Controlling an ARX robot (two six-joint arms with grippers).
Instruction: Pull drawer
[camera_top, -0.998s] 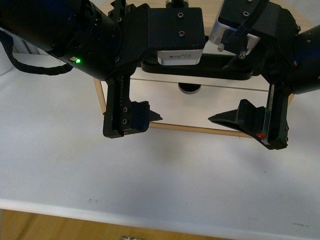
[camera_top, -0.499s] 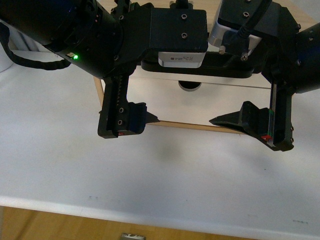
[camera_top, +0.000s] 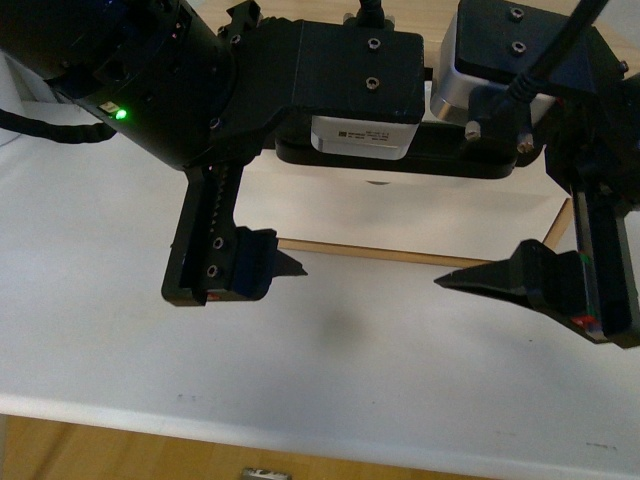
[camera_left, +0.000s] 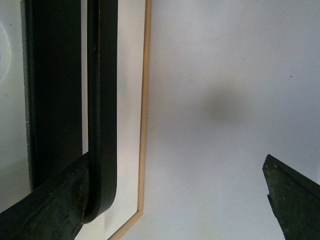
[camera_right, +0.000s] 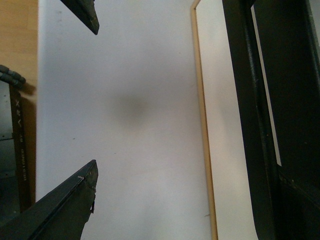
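The drawer (camera_top: 400, 215) sat mid-table, straight ahead, half hidden under both arms. Left gripper (camera_left: 177, 160) was spread wide: one finger (camera_left: 50, 200) tucked behind the black bar handle (camera_left: 102, 100) near its rounded end, the other out over the white table (camera_top: 330, 350). Right gripper (camera_right: 94, 100) gaped too, one finger behind the bar, the other over the table.

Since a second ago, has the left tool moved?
Yes. The left tool came nearer the table edge; its fingertip now sits off the drawer, past its wooden rim.
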